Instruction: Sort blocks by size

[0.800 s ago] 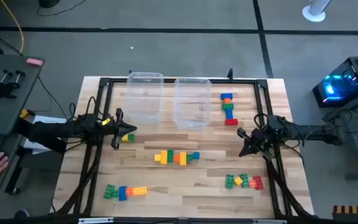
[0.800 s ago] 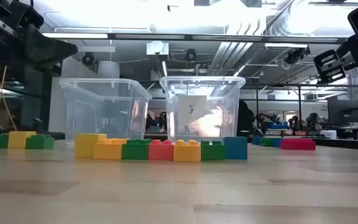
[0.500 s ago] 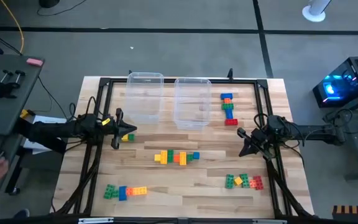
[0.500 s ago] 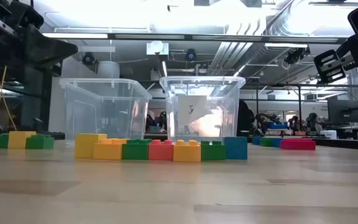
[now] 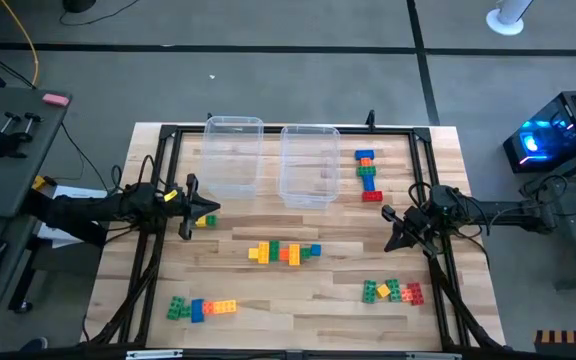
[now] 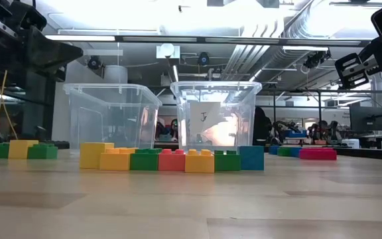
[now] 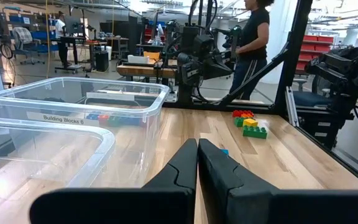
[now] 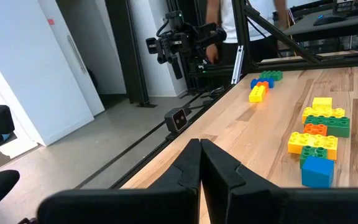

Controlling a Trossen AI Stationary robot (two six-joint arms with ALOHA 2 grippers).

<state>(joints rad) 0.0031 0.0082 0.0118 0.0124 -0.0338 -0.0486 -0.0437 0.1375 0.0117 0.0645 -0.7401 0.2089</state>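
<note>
While both arms hang idle at the table's sides, no sorting step is in hand; judged from the layout, the task has not started. Both clear bins look empty from above: the left bin (image 5: 234, 157) and the right bin (image 5: 309, 165) stand side by side at the far middle of the table (image 5: 268, 300).

Left gripper (image 5: 200, 208): at the left edge, raised, fingers pressed fully together, holding nothing (its wrist view shows the two dark fingers touching along their length). A small yellow-green block pair (image 5: 204, 221) lies just beside its tip.

Right gripper (image 5: 390, 231): at the right edge, raised, fingers likewise closed tight on nothing.

Blocks, five groups, all on the bare wood and outside the bins:
- centre row (image 5: 284, 252), mixed yellow, orange, green and blue, between the two grippers;
- near-left row (image 5: 202, 308), green, blue, orange, yellow;
- near-right cluster (image 5: 393, 292), green, yellow, red;
- far-right column (image 5: 367, 175), blue, orange, green, red, just right of the right bin;
- the small pair by the left gripper.

Several groups look joined, so pieces may need separating before size can be judged; whether they are truly clipped together cannot be told.

Next move, as a judgement: one gripper must open, descend over a nearby group, and close on a single block. The left arm is best placed for the small pair, the right for the near-right cluster. Which bin takes which size is not shown.
</note>
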